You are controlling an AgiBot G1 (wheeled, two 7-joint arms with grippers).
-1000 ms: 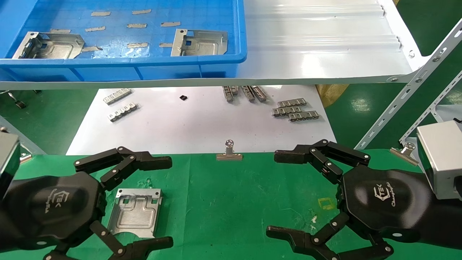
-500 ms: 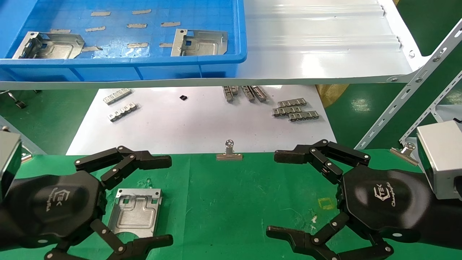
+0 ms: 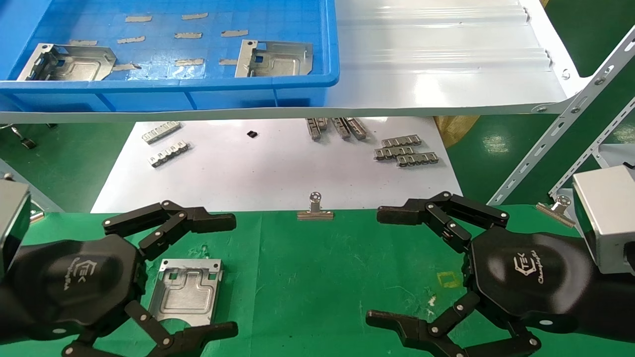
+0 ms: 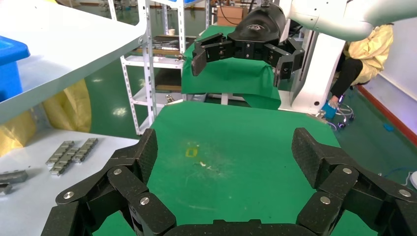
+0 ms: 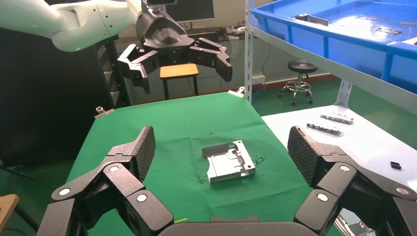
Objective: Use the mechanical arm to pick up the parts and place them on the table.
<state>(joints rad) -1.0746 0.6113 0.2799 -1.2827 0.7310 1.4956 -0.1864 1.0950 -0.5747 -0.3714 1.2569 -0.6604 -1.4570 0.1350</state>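
Now, at the lower left of the head view, the left glossy black gripper with the white TEK logo [image 3: 218,275] is held well above the wrinkled green cloth table [image 3: 317,277], its jointed fingers spread wide with nothing between them. A flat silver sheet-metal plate with an embossed stepped ridge [image 3: 187,291] is seen lying flat on the green cloth in the gap between those spread fingers, untouched by them; in the right wrist view the same plate [image 5: 229,161] is seen alone on the cloth at mid-frame. At the lower right of the head view, the right glossy black gripper [image 3: 379,265] is likewise held over the cloth, fingers splayed apart and gripping nothing, well apart from the plate. At the upper left, a blue plastic bin [image 3: 198,94] is seen on a white glossy board [image 3: 436,69], and two more silver plates are lying inside it: one at the bin's left end [image 3: 67,63], one towards its right [image 3: 274,58]. Below the board, small toothed metal strips [image 3: 406,151] are scattered over a white sheet [image 3: 268,173], and a silver binder clip [image 3: 315,208] is seated on the cloth's far edge at mid-frame.
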